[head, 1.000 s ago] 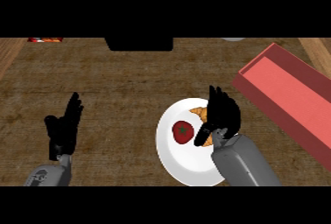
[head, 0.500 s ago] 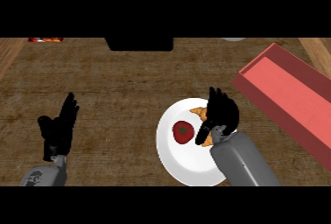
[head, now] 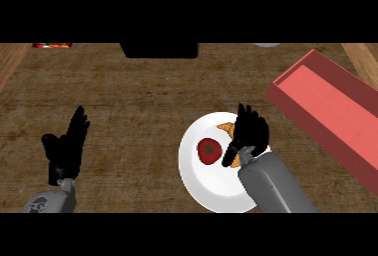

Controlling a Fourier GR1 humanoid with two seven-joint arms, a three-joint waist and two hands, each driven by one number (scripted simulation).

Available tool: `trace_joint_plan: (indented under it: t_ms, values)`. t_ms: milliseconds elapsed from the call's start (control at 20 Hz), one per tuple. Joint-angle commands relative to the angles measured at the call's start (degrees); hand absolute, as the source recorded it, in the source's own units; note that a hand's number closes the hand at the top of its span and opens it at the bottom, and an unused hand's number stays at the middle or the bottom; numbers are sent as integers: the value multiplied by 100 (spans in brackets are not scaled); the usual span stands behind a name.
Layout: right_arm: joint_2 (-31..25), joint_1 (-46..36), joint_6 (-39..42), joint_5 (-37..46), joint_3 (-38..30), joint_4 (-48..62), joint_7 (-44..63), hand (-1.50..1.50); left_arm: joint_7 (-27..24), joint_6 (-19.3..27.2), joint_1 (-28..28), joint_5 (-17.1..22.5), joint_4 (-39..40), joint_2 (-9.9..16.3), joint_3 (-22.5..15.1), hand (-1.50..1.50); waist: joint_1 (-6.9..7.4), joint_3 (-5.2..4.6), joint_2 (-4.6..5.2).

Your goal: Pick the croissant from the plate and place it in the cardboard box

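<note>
Croissant [head: 228,131] on the white plate [head: 214,192], beside a tomato [head: 210,151], lies largely hidden under the right hand [head: 251,132], whose fingers point away up the counter; whether they have closed on the pastry cannot be told. Left hand [head: 66,147] rests open near the lower left, fingers up. Red cardboard box [head: 332,107] sits to the plate's right on the wooden counter [head: 148,90].
</note>
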Motion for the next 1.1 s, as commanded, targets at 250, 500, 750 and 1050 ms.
trace_joint_plan:
  t_ms: [250,500,750,1050]
  values:
    - [-153,-187,-431,254,-65,556,-953,150,251,281,177,-395,-418,-399,-253,0,10,3,-1]
    - [23,-685,-979,521,63,1015,-657,150,-219,-67,-85,-253,290,-181,204,0,8,0,7]
    - [23,-114,-1010,113,828,460,36,150,108,1,115,-439,-203,-311,51,0,20,1,1]
    - [-47,980,-53,743,805,-1367,203,150,149,-163,162,-369,-323,-323,176,0,-27,0,-9]
